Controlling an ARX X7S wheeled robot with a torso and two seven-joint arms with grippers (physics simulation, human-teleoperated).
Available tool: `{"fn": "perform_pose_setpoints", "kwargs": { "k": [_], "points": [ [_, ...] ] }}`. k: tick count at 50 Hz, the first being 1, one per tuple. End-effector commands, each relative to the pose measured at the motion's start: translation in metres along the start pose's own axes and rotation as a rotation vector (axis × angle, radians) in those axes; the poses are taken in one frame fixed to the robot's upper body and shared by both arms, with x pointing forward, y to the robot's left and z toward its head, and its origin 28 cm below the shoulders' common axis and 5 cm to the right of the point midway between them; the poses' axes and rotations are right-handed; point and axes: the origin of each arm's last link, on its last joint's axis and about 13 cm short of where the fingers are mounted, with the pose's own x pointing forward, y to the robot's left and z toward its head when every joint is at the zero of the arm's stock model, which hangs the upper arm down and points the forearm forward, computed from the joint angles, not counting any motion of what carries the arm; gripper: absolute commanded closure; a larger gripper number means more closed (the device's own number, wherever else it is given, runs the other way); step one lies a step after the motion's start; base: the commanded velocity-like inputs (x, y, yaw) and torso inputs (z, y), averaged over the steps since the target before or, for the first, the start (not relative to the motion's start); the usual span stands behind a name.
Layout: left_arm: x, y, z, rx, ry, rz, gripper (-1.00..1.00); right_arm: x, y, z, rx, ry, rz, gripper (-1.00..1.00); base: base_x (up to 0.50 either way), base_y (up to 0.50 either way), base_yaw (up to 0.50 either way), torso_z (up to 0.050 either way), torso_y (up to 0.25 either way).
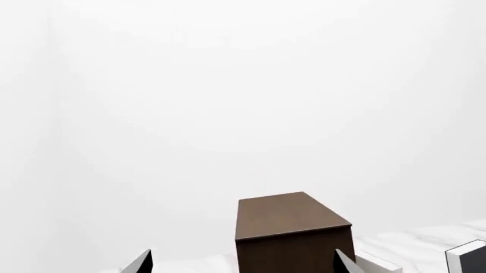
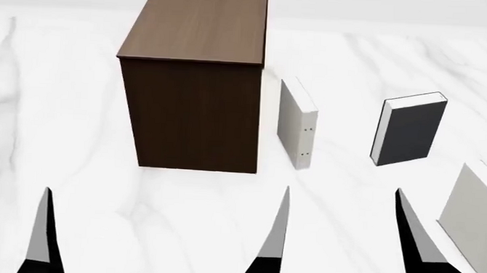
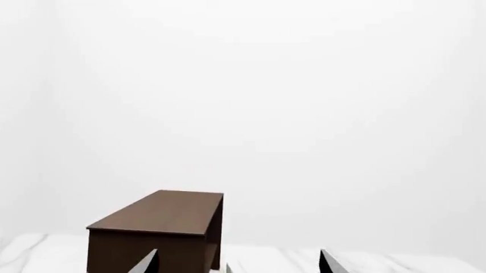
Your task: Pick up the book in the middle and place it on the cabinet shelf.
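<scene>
Charcoal-covered hardcover book (image 2: 411,129) with white page edges stands upright on the white marble tabletop (image 2: 61,165), between two paler books and right of the tall brown wood-grain cabinet (image 2: 195,73). Both the right gripper (image 2: 342,239) and left gripper (image 2: 161,238) hang spread wide, empty. Best approach: advance the right one squarely, straddling both covers before closing.

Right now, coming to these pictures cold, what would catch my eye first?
The tall brown cabinet dominates, standing slightly left of centre on the white marble table. To its right three books stand upright: a pale one close beside the cabinet, the dark grey book further right, and another pale one at the right edge. Both grippers, left and right, sit open near the bottom, holding nothing.
</scene>
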Motion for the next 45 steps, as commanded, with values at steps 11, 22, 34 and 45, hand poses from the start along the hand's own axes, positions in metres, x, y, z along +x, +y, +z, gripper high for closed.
{"fn": "perform_pose_setpoints", "kwargs": {
  "k": [11, 22, 34, 45],
  "points": [
    [-0.0007, -0.0002, 0.0032, 0.004, -0.004, -0.004, -1.0, -0.0007, 0.0006, 0.0056, 0.002, -0.001, 0.003, -1.0, 0.5, 0.0, 0.0, 0.0, 0.001],
    [-0.0002, -0.0009, 0.0033, 0.005, -0.004, -0.007, -1.0, -0.0004, 0.0009, 0.0041, 0.015, 0.006, 0.004, -1.0, 0.5, 0.0, 0.0, 0.0, 0.001],
    [-0.0003, -0.0004, 0.0026, 0.0, -0.005, -0.009, -1.0, -0.0001, 0.0012, 0.0027, 0.01, 0.009, 0.003, -1.0, 0.5, 0.0, 0.0, 0.0, 0.001],
    [-0.0002, -0.001, 0.002, 0.001, -0.003, -0.011, -1.0, -0.0002, 0.0017, 0.0032, 0.009, 0.012, 0.002, -1.0, 0.5, 0.0, 0.0, 0.0, 0.002]
  ]
}}
